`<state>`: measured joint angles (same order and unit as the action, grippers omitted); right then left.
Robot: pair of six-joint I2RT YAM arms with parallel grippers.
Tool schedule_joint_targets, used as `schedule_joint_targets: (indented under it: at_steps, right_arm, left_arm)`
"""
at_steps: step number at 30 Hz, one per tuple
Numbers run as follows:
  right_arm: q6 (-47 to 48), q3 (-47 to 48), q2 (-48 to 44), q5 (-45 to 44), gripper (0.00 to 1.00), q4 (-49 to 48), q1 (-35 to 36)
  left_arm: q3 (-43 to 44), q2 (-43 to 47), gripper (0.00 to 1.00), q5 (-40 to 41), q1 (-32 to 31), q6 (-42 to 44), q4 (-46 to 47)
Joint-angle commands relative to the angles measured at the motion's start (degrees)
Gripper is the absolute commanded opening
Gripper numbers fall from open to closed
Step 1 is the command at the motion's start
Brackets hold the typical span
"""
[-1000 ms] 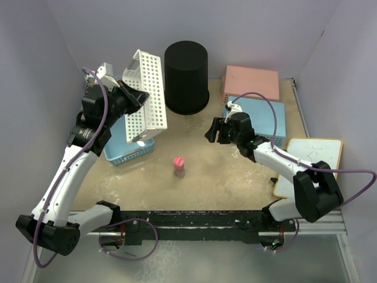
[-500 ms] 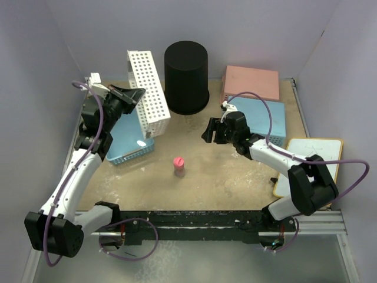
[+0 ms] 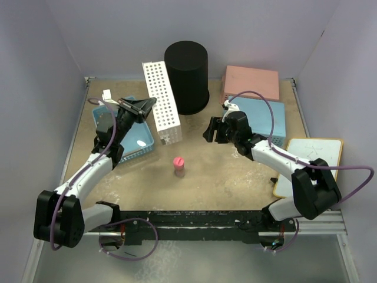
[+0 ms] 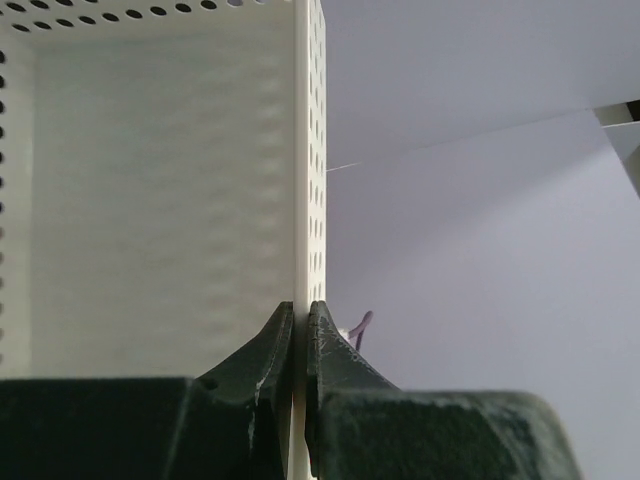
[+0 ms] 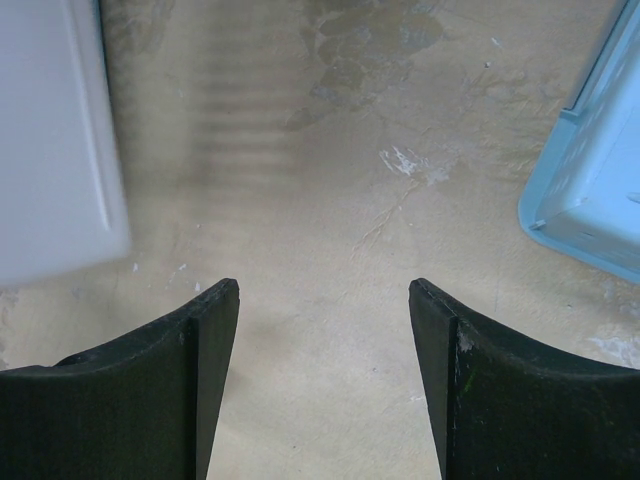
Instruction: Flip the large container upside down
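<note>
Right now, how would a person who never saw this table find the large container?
Go to the far edge of the table, near its middle. The large container stands there, between the white basket and the pink basket. It alone is tall, round and black.

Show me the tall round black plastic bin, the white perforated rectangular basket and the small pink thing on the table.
tall round black plastic bin (image 3: 187,81), top external view, side wall.
white perforated rectangular basket (image 3: 163,106), top external view, perforated long wall.
small pink thing (image 3: 178,161), top external view, its top.
</note>
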<state>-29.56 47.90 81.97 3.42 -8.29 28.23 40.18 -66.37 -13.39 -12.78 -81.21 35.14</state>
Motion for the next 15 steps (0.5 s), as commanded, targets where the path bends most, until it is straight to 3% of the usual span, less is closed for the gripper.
schedule_joint_targets:
  at_steps: [1, 7, 12, 15]
  right_arm:
    - [0.71, 1.58, -1.3, -2.48, 0.72, -0.65, 0.16]
    - [1.86, 2.79, 0.08, -2.72, 0.71, -0.8, 0.16]
    - [2.18, 3.51, 1.19, -1.81, 0.72, -1.22, 0.16]
    - [2.33, 3.48, 1.31, -1.64, 0.71, -0.85, 0.18]
  left_arm:
    - [-3.54, 1.55, 0.0, -0.16, 0.22, -2.25, 6.38]
    - [-1.61, 8.44, 0.0, 4.34, 1.56, 9.34, -13.8]
    - [-3.67, 11.41, 0.0, -5.97, 13.93, 8.64, -18.37]
    - [-1.59, 13.39, 0.0, -7.49, 18.2, 13.17, -25.53]
